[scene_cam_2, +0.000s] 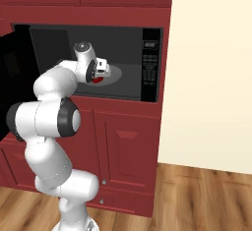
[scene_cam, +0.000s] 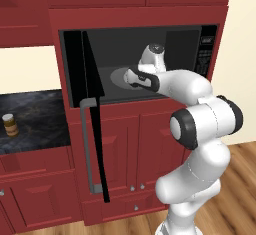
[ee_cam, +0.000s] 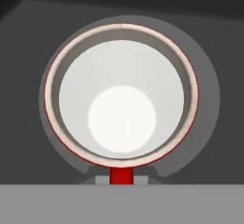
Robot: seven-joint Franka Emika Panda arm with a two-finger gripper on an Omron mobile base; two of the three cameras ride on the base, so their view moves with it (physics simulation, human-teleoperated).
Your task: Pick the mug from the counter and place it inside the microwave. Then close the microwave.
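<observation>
The microwave (scene_cam: 207, 54) stands with its black door (scene_cam: 93, 109) swung wide open to the left. My arm reaches into its cavity. The red mug (ee_cam: 121, 94) sits straight under the hand, its white inside facing the hand camera and its red handle (ee_cam: 122, 175) at the bottom of that view. My gripper (ee_cam: 122, 179) is shut on the mug at the handle side. Around the mug lies the grey turntable (ee_cam: 207, 99); whether the mug rests on it I cannot tell. From the right base view a sliver of red mug (scene_cam_2: 97, 80) peeks out below the gripper (scene_cam_2: 99, 73).
The dark counter (scene_cam: 37, 119) lies to the left of the microwave, with a small brown jar (scene_cam: 9, 124) on it. The open door and its long grey handle (scene_cam: 86, 144) jut out toward the base. Red cabinets surround the microwave; a cream wall is at the right.
</observation>
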